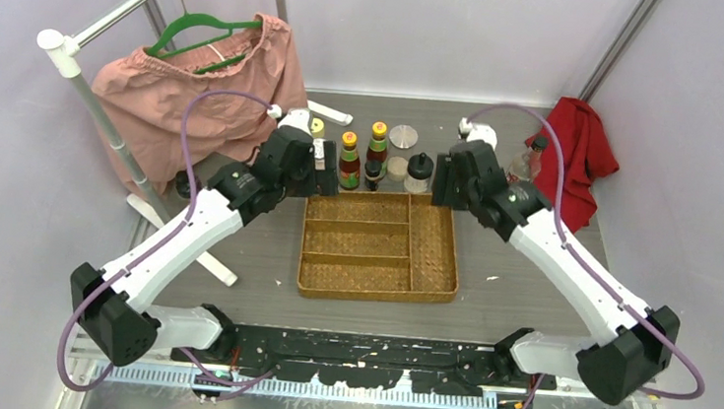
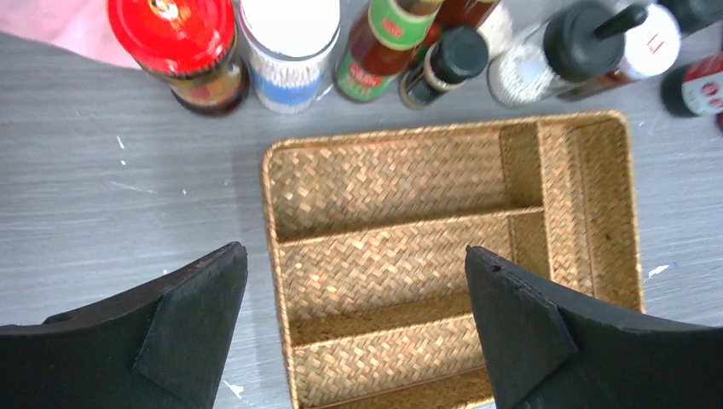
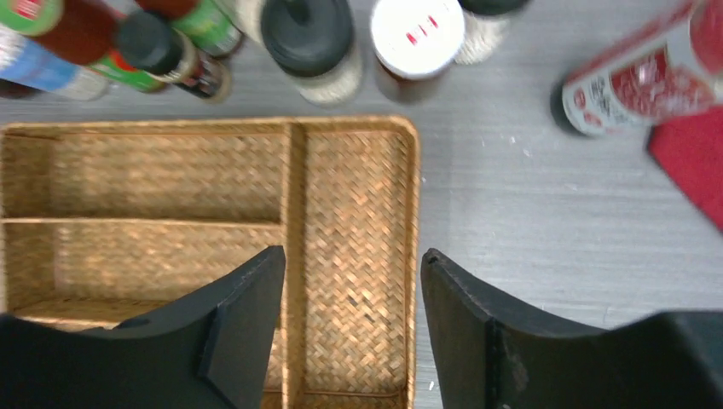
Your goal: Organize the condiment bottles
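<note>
The tan woven divided tray (image 1: 376, 292) lies mid-table on the grey wood-grain table (image 1: 530, 279). Over its far corners hang the black left gripper (image 2: 354, 256) and black right gripper (image 3: 351, 253), both spread wide. Just beyond the far rim, small upright condiment bottles (image 1: 349, 161) stand clustered.

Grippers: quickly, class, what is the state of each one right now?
Left gripper: open, holding nothing.
Right gripper: open, holding nothing.

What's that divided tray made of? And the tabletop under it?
Tray: looks like woven straw or rattan, matte tan; the crisscross weave shows all over. Tabletop: matte grey with a fine streaked grain, perhaps laminate or painted wood; the look leaves it open.
</note>
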